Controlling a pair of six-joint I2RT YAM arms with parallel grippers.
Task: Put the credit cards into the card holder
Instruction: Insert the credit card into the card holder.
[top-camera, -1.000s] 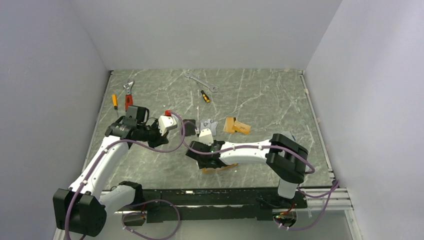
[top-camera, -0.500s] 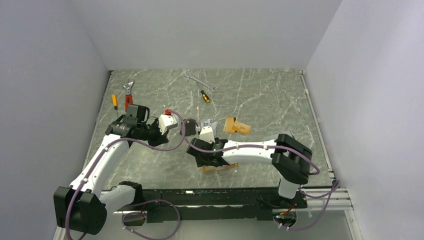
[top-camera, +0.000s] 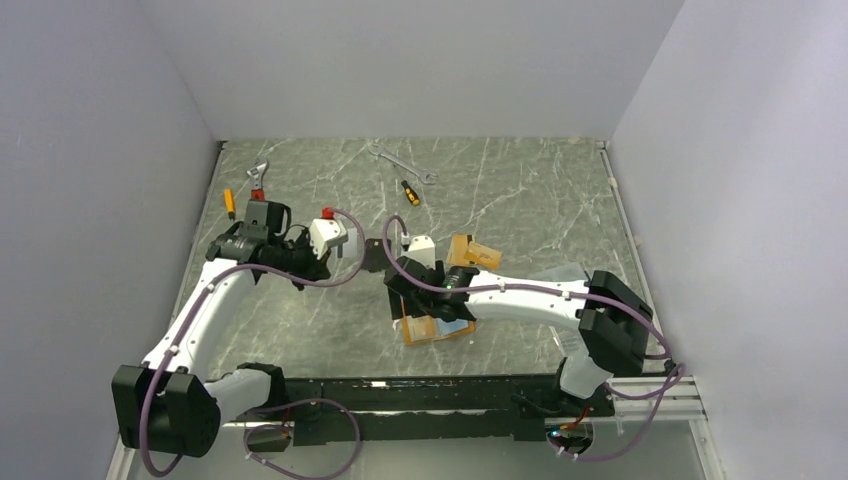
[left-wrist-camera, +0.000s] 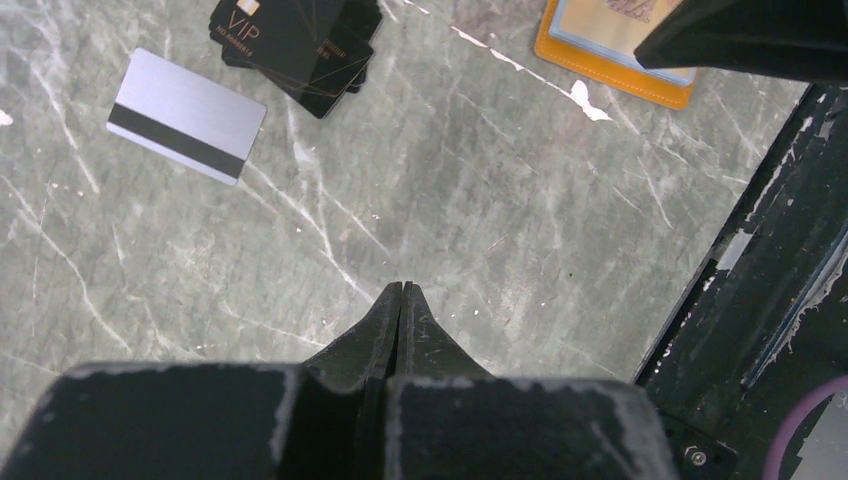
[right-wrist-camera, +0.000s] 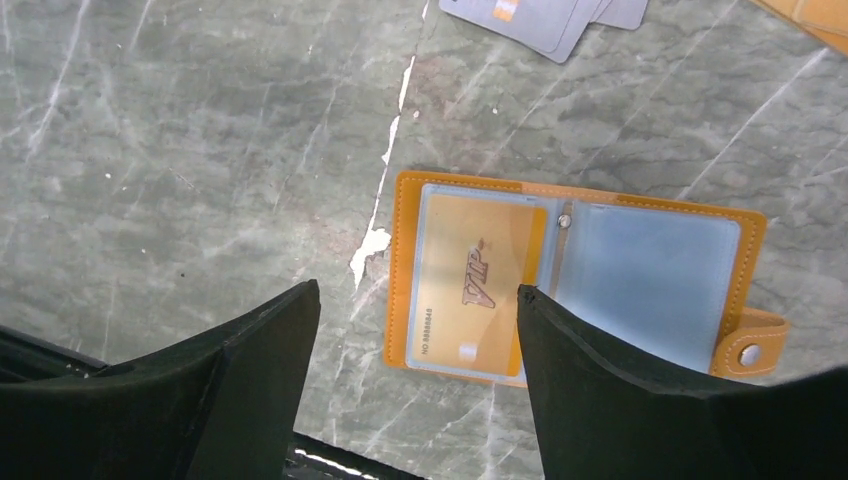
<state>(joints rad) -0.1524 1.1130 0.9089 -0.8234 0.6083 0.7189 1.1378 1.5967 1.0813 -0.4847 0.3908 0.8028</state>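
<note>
Inspection from the remote station.

**Counter** (top-camera: 530, 200): green marble, hard and smooth. I judge that flat items on it offer no lip to get under.

**Hands:** the right hand (right-wrist-camera: 418, 300) hovers over the holder with its jaws apart and nothing between them. The left hand (left-wrist-camera: 402, 290) has its fingers pressed together, empty, above bare counter.

**Card holder** (right-wrist-camera: 640, 275): lies open and flat near the counter's front edge, clear pockets up, snap tab at one corner. A gold card (right-wrist-camera: 475, 280) sits in one pocket. I judge the holder light and pliable, likely to skate unless pinned at the spine or tab.

**Credit cards:** a silver card (left-wrist-camera: 185, 115) lies beside a stack of black cards (left-wrist-camera: 300, 40), and grey cards (right-wrist-camera: 540, 15) lie just beyond the holder. I judge them thin, stiff, slick and very light. The best hold is across the edges where one overhangs its stack.
</note>
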